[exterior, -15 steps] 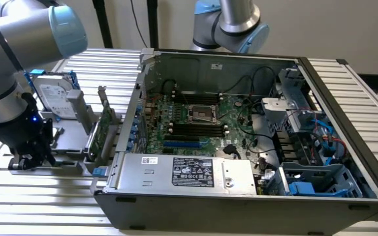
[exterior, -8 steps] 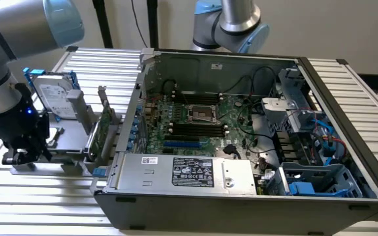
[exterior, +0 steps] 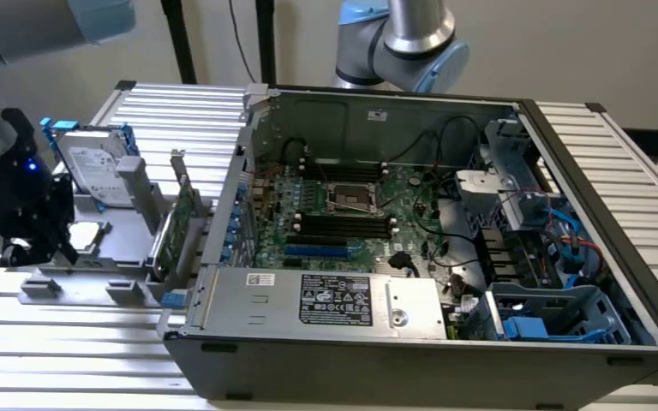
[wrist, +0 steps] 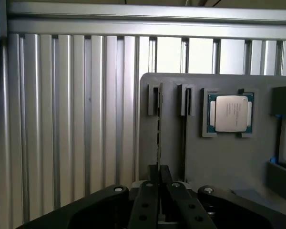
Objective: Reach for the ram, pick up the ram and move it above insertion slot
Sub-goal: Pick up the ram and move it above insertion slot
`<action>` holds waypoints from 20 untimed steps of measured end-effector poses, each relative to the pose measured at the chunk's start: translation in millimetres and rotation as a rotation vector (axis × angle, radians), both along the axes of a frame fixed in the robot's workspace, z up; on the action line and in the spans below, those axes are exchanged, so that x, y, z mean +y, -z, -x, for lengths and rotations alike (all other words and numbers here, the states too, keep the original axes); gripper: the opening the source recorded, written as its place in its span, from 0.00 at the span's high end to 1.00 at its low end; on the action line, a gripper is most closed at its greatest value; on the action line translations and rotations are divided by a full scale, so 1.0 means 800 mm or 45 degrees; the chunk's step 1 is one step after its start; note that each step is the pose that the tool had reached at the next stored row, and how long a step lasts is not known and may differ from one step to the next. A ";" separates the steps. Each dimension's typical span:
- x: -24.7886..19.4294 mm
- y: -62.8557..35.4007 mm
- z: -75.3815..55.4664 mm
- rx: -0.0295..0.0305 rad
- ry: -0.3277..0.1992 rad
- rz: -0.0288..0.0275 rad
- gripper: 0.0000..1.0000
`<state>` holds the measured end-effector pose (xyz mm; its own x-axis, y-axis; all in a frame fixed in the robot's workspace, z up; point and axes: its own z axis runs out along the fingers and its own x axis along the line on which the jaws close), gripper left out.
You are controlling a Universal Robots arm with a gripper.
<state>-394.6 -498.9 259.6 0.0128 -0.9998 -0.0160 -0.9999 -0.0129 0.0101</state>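
Closest to the wrist camera: the black gripper (wrist: 158, 180), jaws almost fully together and pinched on the near end of the ram (wrist: 158, 126). Seen edge-on as a thin dark line, held above one of two narrow slots of a grey holder (wrist: 171, 138), the slot farther from the processor chip (wrist: 228, 113). Just beside the second slot, that chip in its own square recess, silver lid and green rim; faint lines of print on the lid, too small to read. Beyond the holder, a ribbed aluminium table (wrist: 62, 119).

At the exterior view's left, the same gripper (exterior: 32, 244) hanging over the holder's end. Farther along the holder, a silver hard drive (exterior: 92, 167) in blue rails, white label unreadable, then a green expansion card upright with a metal bracket.

Toward that view's right, an open computer case (exterior: 421, 360). At its front, a metal power supply (exterior: 249, 300) carrying a black-and-white sticker (exterior: 338, 301) of marks and fine text, not legible. Behind it, a green motherboard (exterior: 403, 193) with a bare processor socket (exterior: 349, 197) and black memory slots (exterior: 335, 227), well apart from the ram. Farthest back, a silver and blue arm joint (exterior: 403, 38).
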 end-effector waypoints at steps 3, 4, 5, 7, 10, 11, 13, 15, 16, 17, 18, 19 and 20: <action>-0.0001 -0.017 -0.003 0.0001 -0.001 0.0001 0.87; 0.0000 -0.023 -0.004 0.0003 -0.001 0.0002 0.87; 0.0000 -0.029 -0.007 0.0002 -0.001 0.0001 0.87; 0.0000 -0.040 -0.012 0.0001 -0.003 0.0000 0.87; 0.0000 -0.057 -0.021 0.0004 -0.007 -0.0008 0.87; 0.0000 -0.063 -0.024 0.0007 -0.008 -0.0009 0.87; 0.0000 -0.074 -0.029 0.0007 -0.011 -0.0016 0.87; 0.0000 -0.085 -0.035 0.0010 -0.014 -0.0020 0.87; 0.0000 -0.091 -0.039 0.0011 -0.015 -0.0023 0.87; 0.0000 -0.097 -0.042 0.0014 -0.016 -0.0024 0.87; 0.0000 -0.103 -0.047 0.0017 -0.017 -0.0026 0.87; 0.0000 -0.108 -0.052 0.0019 -0.017 -0.0027 0.87; 0.0001 -0.114 -0.057 0.0022 -0.017 -0.0028 0.87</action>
<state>-349.1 -498.8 350.9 0.0258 -0.9995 -0.0183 -0.9996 -0.0260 0.0118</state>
